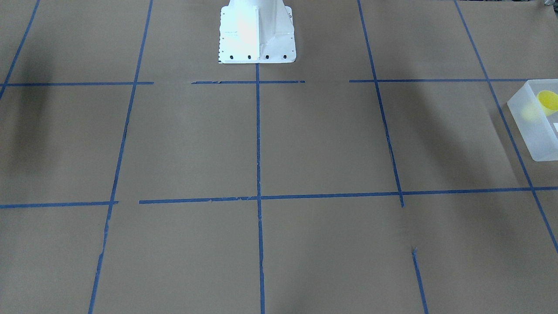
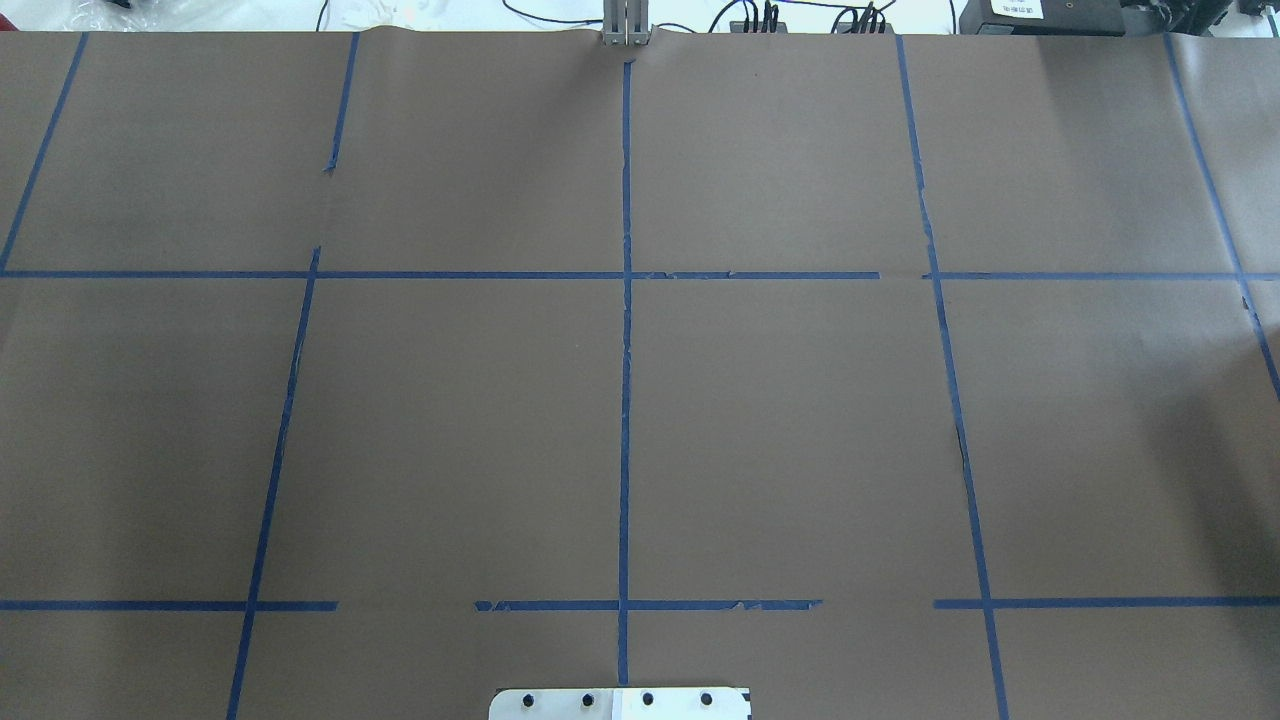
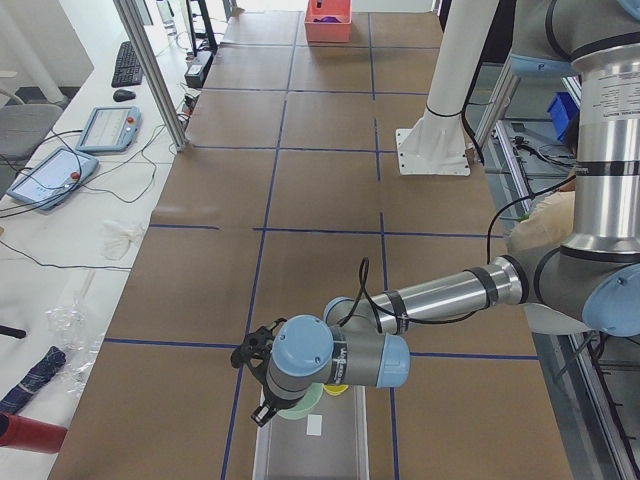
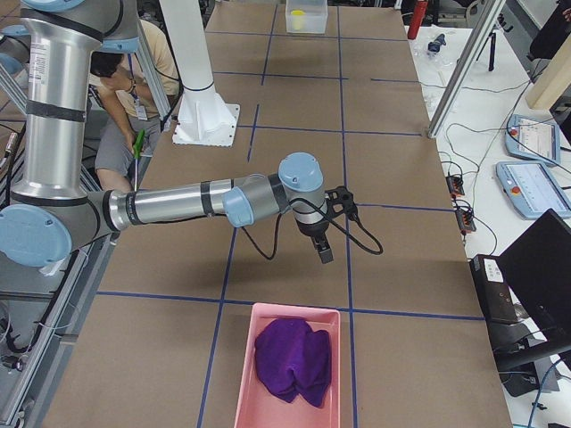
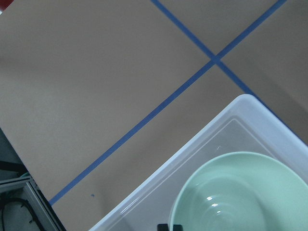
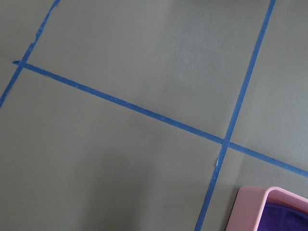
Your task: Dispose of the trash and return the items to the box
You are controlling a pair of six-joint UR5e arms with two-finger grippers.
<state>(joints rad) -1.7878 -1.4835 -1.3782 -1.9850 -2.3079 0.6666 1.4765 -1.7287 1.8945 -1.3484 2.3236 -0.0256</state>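
Observation:
The frosted white box (image 5: 202, 144) lies under my left gripper (image 5: 170, 227), whose two dark fingertips stand close together on the rim of the pale green bowl (image 5: 236, 192). The bowl hangs within the box's outline. In the exterior left view the left gripper (image 3: 268, 408) is over the box (image 3: 310, 445), with the bowl (image 3: 302, 404) and the yellow cup (image 3: 335, 390) just below it. The front view shows the cup (image 1: 548, 101) inside the box (image 1: 534, 126). My right gripper (image 4: 324, 254) hovers over bare table beyond the pink tray; I cannot tell whether it is open or shut.
A pink tray (image 4: 287, 366) holding a purple cloth (image 4: 293, 357) sits at the table's right end; its corner shows in the right wrist view (image 6: 269, 207). The white robot base (image 1: 257, 32) stands mid-table. Blue tape lines cross the brown paper. A person (image 4: 134, 98) sits behind the robot.

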